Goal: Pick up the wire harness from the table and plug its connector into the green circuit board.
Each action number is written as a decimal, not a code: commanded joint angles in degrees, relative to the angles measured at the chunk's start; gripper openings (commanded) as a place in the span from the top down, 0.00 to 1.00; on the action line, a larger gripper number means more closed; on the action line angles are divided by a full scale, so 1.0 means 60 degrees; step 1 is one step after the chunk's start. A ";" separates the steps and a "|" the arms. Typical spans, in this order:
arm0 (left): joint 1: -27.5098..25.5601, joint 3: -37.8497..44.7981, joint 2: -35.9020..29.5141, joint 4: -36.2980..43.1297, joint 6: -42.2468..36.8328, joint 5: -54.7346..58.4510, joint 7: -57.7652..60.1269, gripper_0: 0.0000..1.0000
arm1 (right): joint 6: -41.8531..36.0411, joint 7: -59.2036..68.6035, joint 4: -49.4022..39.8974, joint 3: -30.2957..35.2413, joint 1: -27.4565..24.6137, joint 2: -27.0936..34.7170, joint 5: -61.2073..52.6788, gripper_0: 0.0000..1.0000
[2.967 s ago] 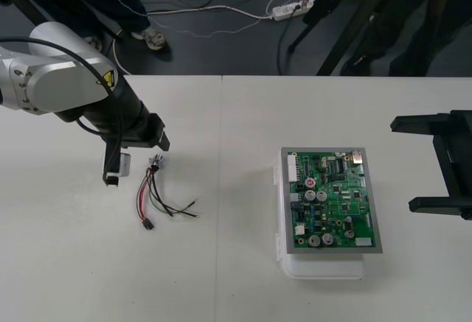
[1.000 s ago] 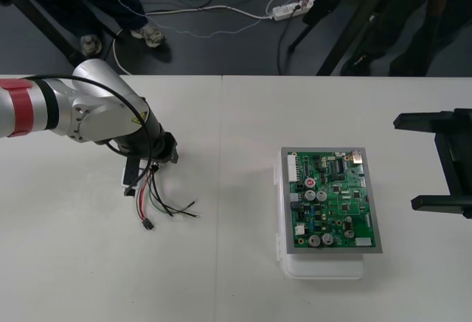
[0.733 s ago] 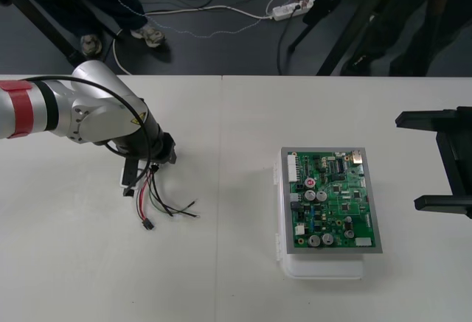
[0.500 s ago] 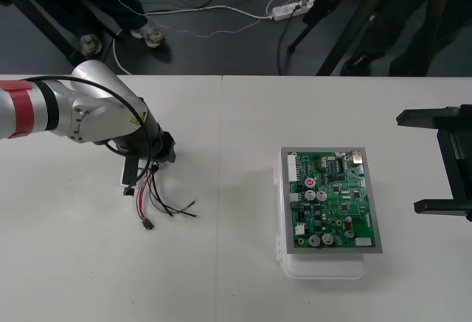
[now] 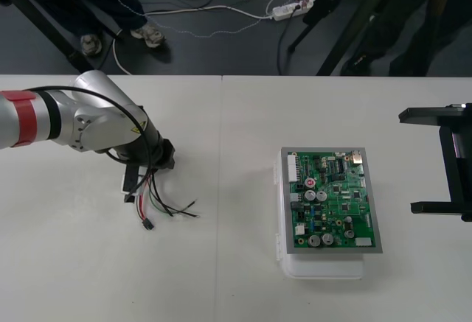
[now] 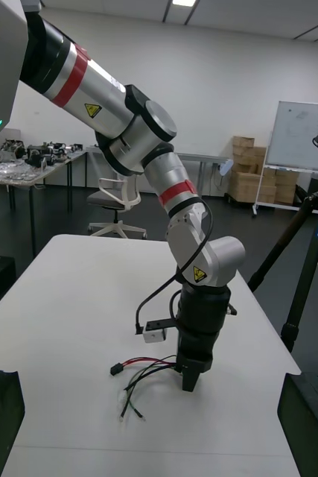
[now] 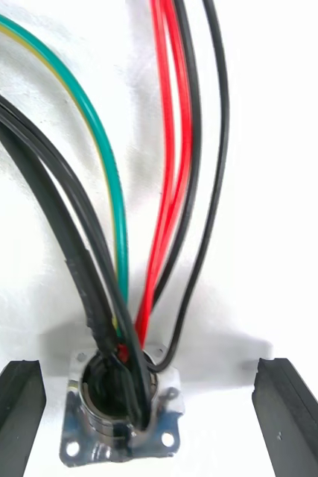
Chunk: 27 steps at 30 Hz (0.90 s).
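Left fingers (image 7: 13, 406) stand spread, straddling the metal socket (image 7: 121, 414), nothing pinched. Wire harness (image 5: 156, 200) lies on the desk (image 5: 221, 278), at 9 o'clock of the green board (image 5: 332, 200), well apart. Grasp, carry and plugging outstanding. Right fingers (image 5: 439, 206) spread, parked at 3 o'clock.

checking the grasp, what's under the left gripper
The metal socket lies on the table between the left gripper's open fingers, wires leading away. From above the gripper hides it.

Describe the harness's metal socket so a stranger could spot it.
On the table, left of the green circuit board, the left gripper stands over one end of the wire harness. Between its open fingers lies the socket: a round metal cup with a holed flange, unlike the black plug at the wires' other end.
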State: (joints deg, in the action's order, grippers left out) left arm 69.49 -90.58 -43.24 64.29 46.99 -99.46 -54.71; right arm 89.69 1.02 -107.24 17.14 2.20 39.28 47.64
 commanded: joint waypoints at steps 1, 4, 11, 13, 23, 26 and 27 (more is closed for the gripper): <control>-0.0111 -0.0124 0.0278 -0.0094 -0.0389 -0.0064 -0.0447 0.22 | 0.0052 0.0123 -0.0262 -0.0133 -0.0001 -0.0057 -0.0103 0.00; -0.0111 -0.0124 0.0278 -0.0094 -0.0492 -0.0050 -0.0432 0.27 | 0.0052 0.0211 -0.0262 -0.0133 -0.0060 -0.0057 -0.0089 0.00; -0.0111 -0.0124 0.0278 -0.0109 -0.0551 -0.0094 -0.0432 1.00 | 0.0052 0.0446 -0.0233 -0.0133 -0.0162 -0.0057 -0.0089 0.00; -0.0111 -0.0124 0.0278 -0.0123 -0.0551 -0.0108 -0.0432 1.00 | 0.0052 0.0504 -0.0233 -0.0133 -0.0162 -0.0057 -0.0103 0.00; 0.0240 -0.0095 -0.0030 -0.0182 -0.0448 -0.0064 -0.0549 1.00 | 0.0052 0.0812 -0.0116 -0.0133 -0.0162 -0.0057 -0.0118 0.00; 0.0387 0.0155 -0.0293 -0.0050 -0.0214 0.0024 -0.0623 1.00 | 0.0052 0.0870 -0.0116 -0.0133 -0.0162 -0.0057 -0.0118 0.00; 0.0387 0.0374 -0.0411 0.0052 -0.0023 0.0068 -0.0637 1.00 | 0.0052 0.0885 -0.0116 -0.0148 -0.0162 -0.0057 -0.0133 0.00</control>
State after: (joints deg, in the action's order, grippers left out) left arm 69.57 -90.55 -42.85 63.29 45.84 -99.73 -54.71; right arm 89.69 4.15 -107.23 17.14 1.90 39.28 47.64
